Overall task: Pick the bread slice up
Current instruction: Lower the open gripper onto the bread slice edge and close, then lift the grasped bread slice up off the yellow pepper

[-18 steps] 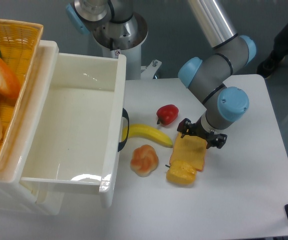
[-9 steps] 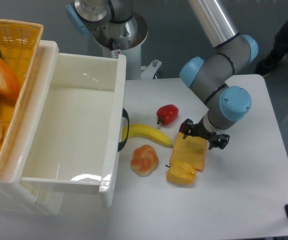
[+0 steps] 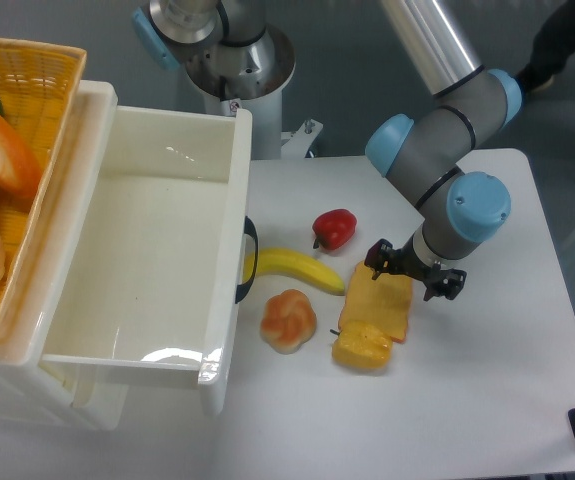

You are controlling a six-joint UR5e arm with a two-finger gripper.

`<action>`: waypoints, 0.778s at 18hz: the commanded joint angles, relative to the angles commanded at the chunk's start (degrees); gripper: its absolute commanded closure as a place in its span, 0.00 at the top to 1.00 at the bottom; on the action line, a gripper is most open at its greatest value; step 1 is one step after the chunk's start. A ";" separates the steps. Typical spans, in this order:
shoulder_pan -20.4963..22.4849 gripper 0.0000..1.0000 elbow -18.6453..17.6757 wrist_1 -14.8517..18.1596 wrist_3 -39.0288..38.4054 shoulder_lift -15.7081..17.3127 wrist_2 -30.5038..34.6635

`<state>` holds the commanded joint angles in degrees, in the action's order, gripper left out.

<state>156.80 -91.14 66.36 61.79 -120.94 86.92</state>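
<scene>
White surface (image 3: pixel 487 380), and the arm low over the bread slice (image 3: pixel 380 303).

White surface carries all things; at its left stands a big white open drawer box (image 3: pixel 137 260) with a woven yellow basket (image 3: pixel 27 90) beside it, and the room behind is dark grey. The gripper (image 3: pixel 414 276) sits at the far right end of the bread slice, which lies flat right of centre, touching the yellow pepper (image 3: pixel 361 346) at its near end. The jaws are spread, not pinching the slice. I judge the slice is not yet held; next a firm hold, then a straight lift. Banana (image 3: pixel 297 268), bun (image 3: pixel 288 320) and red pepper (image 3: pixel 335 228) lie just beside.
</scene>
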 joint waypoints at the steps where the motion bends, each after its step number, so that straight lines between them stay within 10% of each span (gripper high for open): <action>1: 0.00 1.00 0.00 0.00 -0.09 0.00 0.00; 14: -0.17 1.00 -0.53 -0.18 -0.44 -1.05 0.00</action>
<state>156.62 -91.67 66.18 61.35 -121.99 86.92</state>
